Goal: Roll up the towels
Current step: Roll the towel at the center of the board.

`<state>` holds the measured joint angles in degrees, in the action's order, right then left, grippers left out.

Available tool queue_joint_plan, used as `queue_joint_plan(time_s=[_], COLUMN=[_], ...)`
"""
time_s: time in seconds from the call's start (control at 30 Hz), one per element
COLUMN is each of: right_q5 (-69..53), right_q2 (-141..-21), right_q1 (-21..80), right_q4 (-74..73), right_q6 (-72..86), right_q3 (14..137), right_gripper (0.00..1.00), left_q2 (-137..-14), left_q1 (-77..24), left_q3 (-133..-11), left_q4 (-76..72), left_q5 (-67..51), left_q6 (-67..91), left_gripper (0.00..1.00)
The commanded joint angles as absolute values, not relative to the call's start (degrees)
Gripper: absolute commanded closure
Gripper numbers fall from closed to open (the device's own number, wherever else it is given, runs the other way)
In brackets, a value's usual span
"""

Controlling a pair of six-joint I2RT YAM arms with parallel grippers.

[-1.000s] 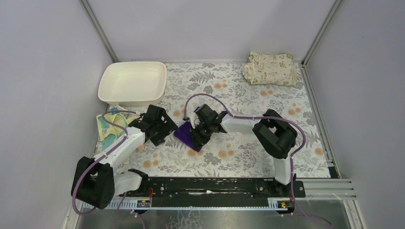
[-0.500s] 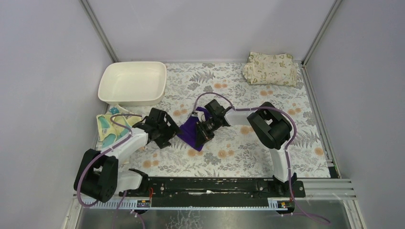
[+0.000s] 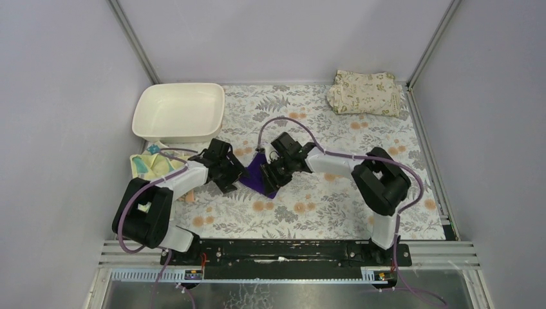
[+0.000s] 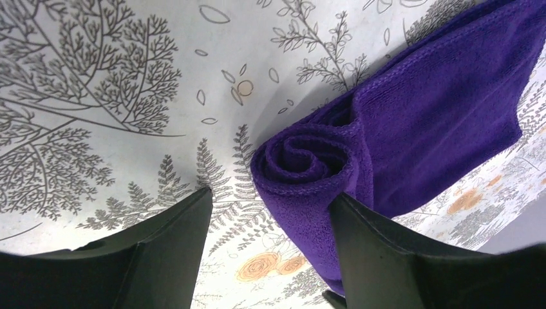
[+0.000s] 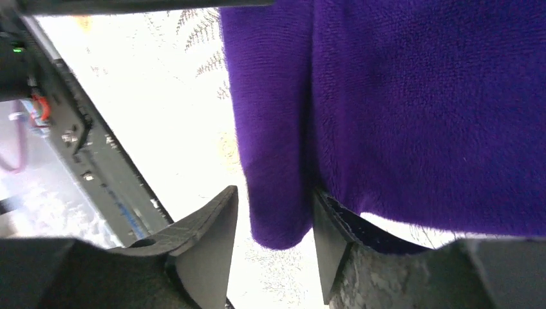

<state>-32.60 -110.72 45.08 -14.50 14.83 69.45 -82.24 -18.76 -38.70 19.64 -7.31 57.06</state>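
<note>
Presently the purple towel [image 4: 425, 109] is lying on the patterned table [image 4: 96, 129] near the middle, between the two arms, with one edge wound into a tight spiral and the rest spreading flat beyond it. The left gripper [image 4: 272, 196] is standing open, its fingers straddling the spiral end of the roll. One finger is sitting against the cloth and the other is clear of it, which is judged to be steadying the roll so that it does not unwind. The right gripper [image 5: 273, 190] is opening around a fold of the same towel, apparently to hold the free part taut for further rolling.

The yellow towel [image 3: 149, 168] is lying crumpled beside the white basin [image 3: 145, 116], unrolled. The beige cloth [image 3: 364, 92] is sitting at the far right corner.

Purple cloth is filling the upper right of the right wrist view, hiding the roll there. Overhead, both grippers are covering most of the towel. The teal towel is not showing clearly: only a teal fleck by the basin, identity uncertain
</note>
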Motion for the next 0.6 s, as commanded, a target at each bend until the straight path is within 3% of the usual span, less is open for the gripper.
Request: queue_joint_plan(time_s=[0.0,0.2,0.57], right_q5=[-7.61,10.44,15.08], right_q2=[-101.73,-97.26,-102.43], right_q1=[52.15,60.86,65.12], right_q4=[-17.42,-13.14,-9.99], right_q6=[9.52,4.91,0.67], right_q3=[68.49,66.5,66.62], right_gripper=[0.47,0.43,0.43], left_q2=[-86.29,-87.62,-89.6], left_q1=[-18.9,-18.9,-19.04], left_q3=[-38.7,-39.4,-40.59], left_q4=[21.01,21.87,22.66], left_q5=[-2.12,-1.79,-1.66], left_q6=[57.31,57.32,57.17], left_gripper=[0.33,0.33,0.33])
